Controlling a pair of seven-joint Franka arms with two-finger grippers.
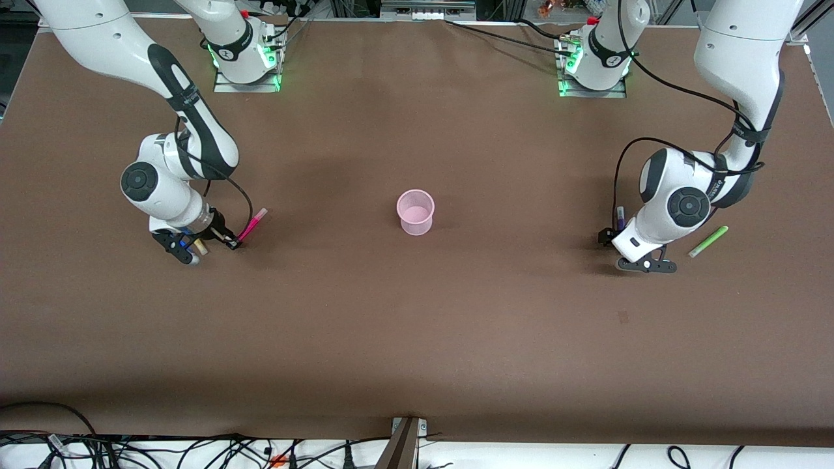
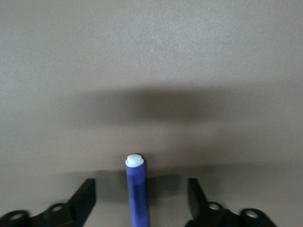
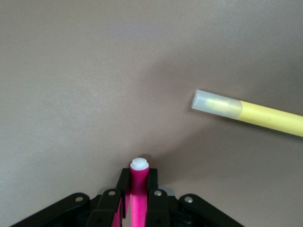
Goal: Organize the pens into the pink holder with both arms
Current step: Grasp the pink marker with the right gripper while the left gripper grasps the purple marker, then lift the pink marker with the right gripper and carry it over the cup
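The pink holder [image 1: 415,212] stands upright at the table's middle. My right gripper [image 1: 232,243] is low at the table near the right arm's end, shut on the magenta pen [image 1: 253,225]; in the right wrist view the fingers [image 3: 124,185] clamp the magenta pen [image 3: 139,189]. The yellow pen [image 3: 251,112] lies beside it, mostly hidden under the wrist in the front view [image 1: 201,247]. My left gripper [image 1: 608,236] is low at the table near the left arm's end, open, with the dark purple pen [image 2: 137,189] lying between its fingers [image 2: 85,198]. The purple pen's tip shows in the front view [image 1: 619,215]. The green pen [image 1: 708,241] lies beside the left wrist.
Brown table cover [image 1: 417,326] spreads wide around the holder. Both arm bases [image 1: 247,62] stand along the edge farthest from the front camera. Cables lie along the nearest edge [image 1: 195,453].
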